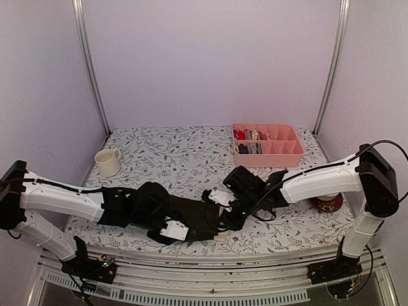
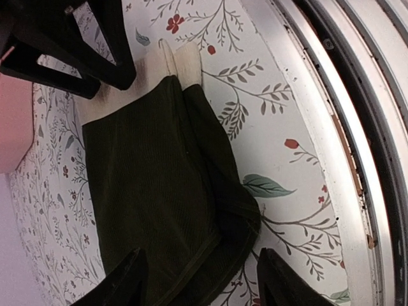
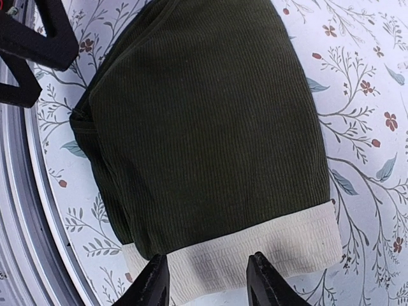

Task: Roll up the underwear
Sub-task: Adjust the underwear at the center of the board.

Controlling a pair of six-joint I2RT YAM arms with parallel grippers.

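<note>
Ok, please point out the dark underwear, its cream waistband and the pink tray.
dark underwear [image 3: 210, 134], right wrist view, middle of the ribbed cloth.
cream waistband [image 3: 293, 248], right wrist view, right part of the band.
pink tray [image 1: 268, 159], top external view, its front wall.

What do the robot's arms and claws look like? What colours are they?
The left arm and right arm have smooth white tube-shaped shells with chunky black joints. Thin black cables loop along them. The left claw and right claw are black, each with two pointed fingers.

Matt, ribbed olive cloth underwear [image 3: 210, 127]
</note>
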